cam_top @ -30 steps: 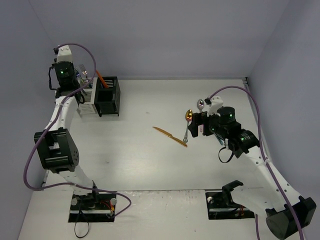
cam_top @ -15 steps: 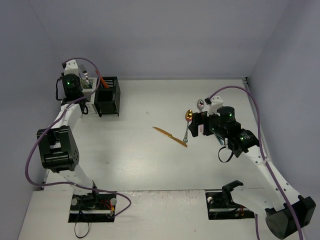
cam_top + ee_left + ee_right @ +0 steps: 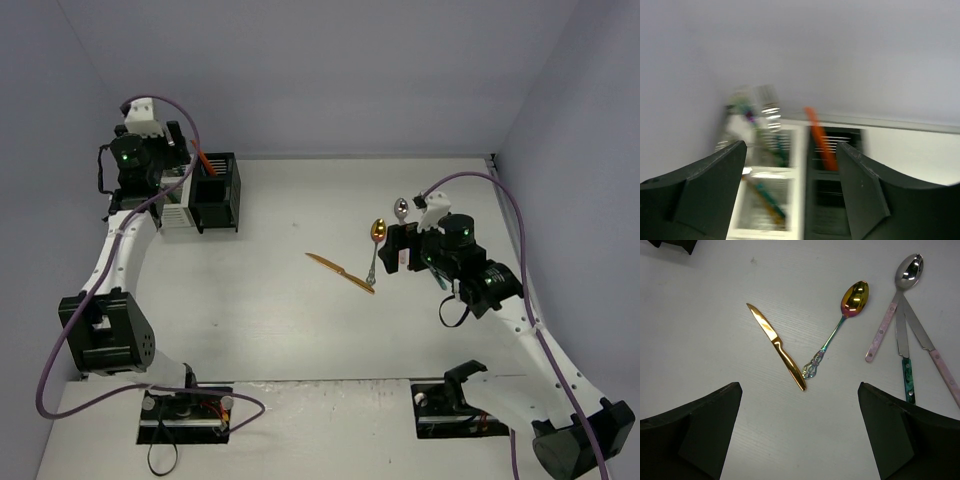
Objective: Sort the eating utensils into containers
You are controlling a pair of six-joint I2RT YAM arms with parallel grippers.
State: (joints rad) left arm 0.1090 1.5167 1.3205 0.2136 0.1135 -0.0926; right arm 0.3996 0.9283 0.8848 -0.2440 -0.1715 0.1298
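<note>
My left gripper (image 3: 160, 172) hangs open over the white container (image 3: 173, 213), nothing between its jaws. In the blurred left wrist view the left gripper (image 3: 791, 150) frames the white container (image 3: 795, 165), which holds a teal-handled utensil (image 3: 767, 197) and silver ones (image 3: 762, 100). The black container (image 3: 832, 210) beside it holds an orange-red utensil (image 3: 820, 140). My right gripper (image 3: 800, 400) stands open above a gold knife (image 3: 777, 347) and a gold spoon (image 3: 852, 297). A pink-handled spoon (image 3: 892, 305), a teal-handled knife (image 3: 905, 355) and a pink-handled knife (image 3: 932, 355) lie to its right.
The two containers, with the black container (image 3: 218, 200) on the right, stand side by side at the far left near the back wall. The gold knife (image 3: 340, 272) and gold spoon (image 3: 376, 232) lie mid-table on the right, just left of the right gripper (image 3: 398, 252). Walls enclose the table.
The left gripper has dipped over the white container, opened and risen again; the silver utensil seen at its jaws a second ago no longer shows there. The right arm has hardly moved.
</note>
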